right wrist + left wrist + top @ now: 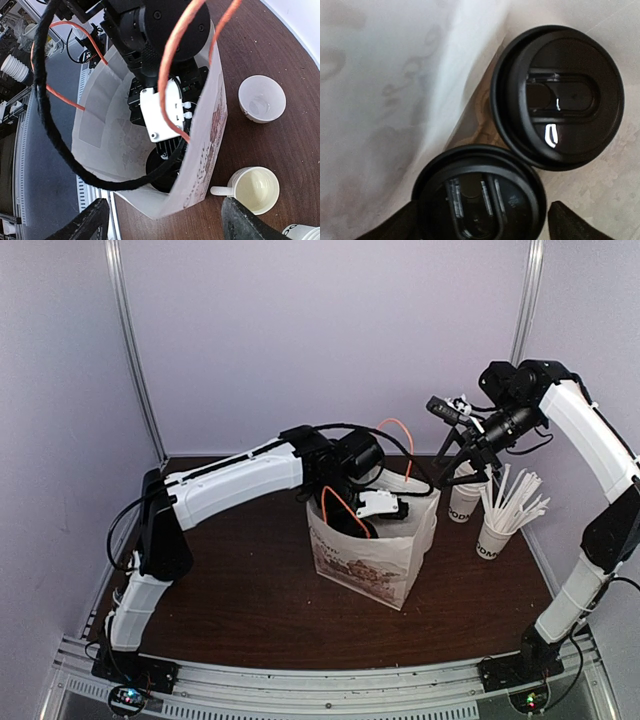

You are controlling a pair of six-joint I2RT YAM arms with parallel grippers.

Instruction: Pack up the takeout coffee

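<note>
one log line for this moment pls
cups: both lidded, inside bag | left fingers: open, flanking nearer cup | right fingers: open, empty, right of bag

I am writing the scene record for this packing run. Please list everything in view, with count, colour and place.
takeout coffee cups: two, black lids, inside the bag
paper bag: one, white with print, middle of the table
open paper cups: two, white with black lettering, table's right rear; one holds white sticks
bowl: one, white, beside the bag
mug: one, white, beside the bag
table: one, dark brown
left tool: open, inside the bag, around one lidded cup
right tool: open, empty, right of the bag
</note>
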